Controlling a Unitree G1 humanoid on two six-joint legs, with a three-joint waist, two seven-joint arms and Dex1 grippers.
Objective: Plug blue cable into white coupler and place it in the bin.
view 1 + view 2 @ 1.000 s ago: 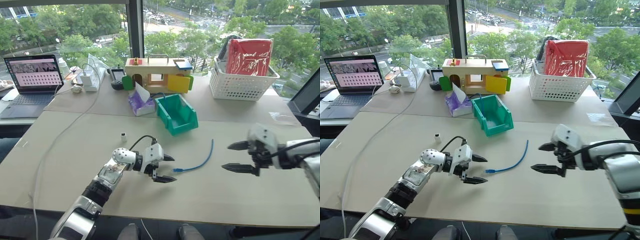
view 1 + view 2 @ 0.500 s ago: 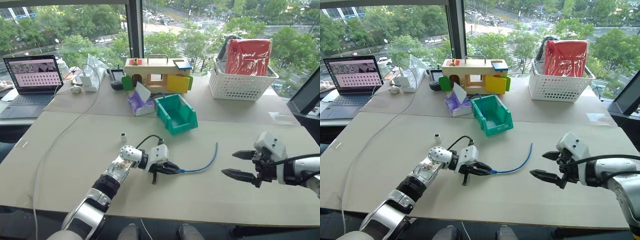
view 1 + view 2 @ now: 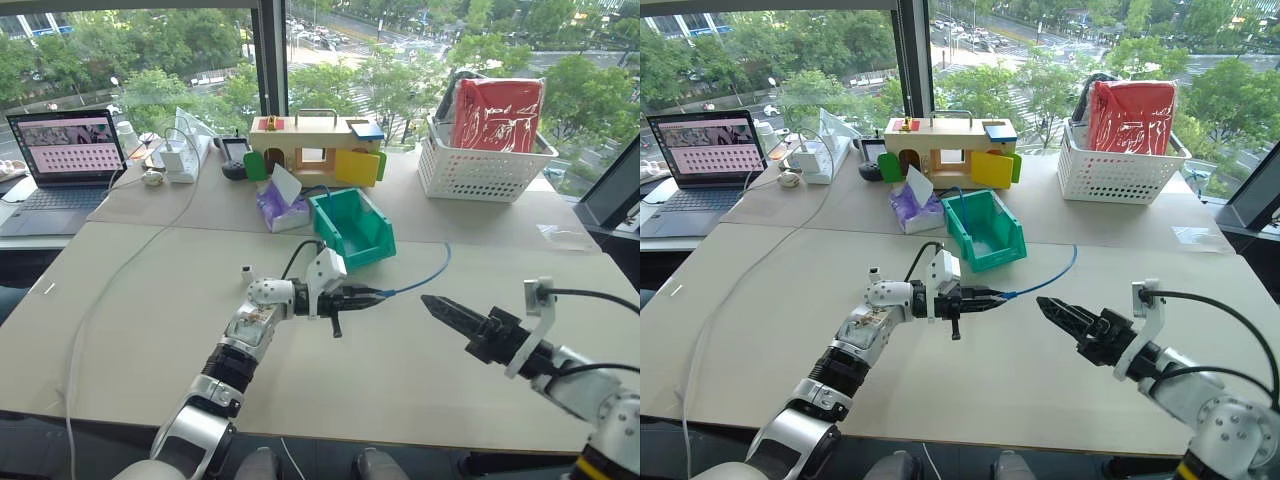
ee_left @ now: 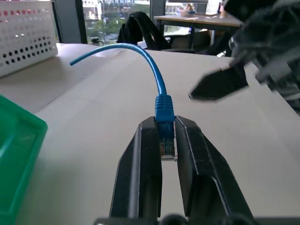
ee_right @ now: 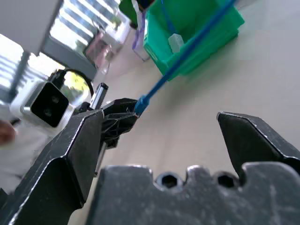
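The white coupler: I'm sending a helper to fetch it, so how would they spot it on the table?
Start at the bin in the middle of the table, then look toward the robot's left, to the bare tabletop short of the tissue pack. The white coupler stands there alone, just beyond the left arm. It is a tiny white block, much smaller than anything else nearby.

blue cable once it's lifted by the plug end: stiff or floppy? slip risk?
The blue cable is probably semi-floppy: pinched at its plug by the left tool, it arcs out unsupported rather than dangling limp. It is thin and short, so likely light. The free end will probably sway as it moves. Slip looks unlikely, since the fingers squeeze the plug squarely.
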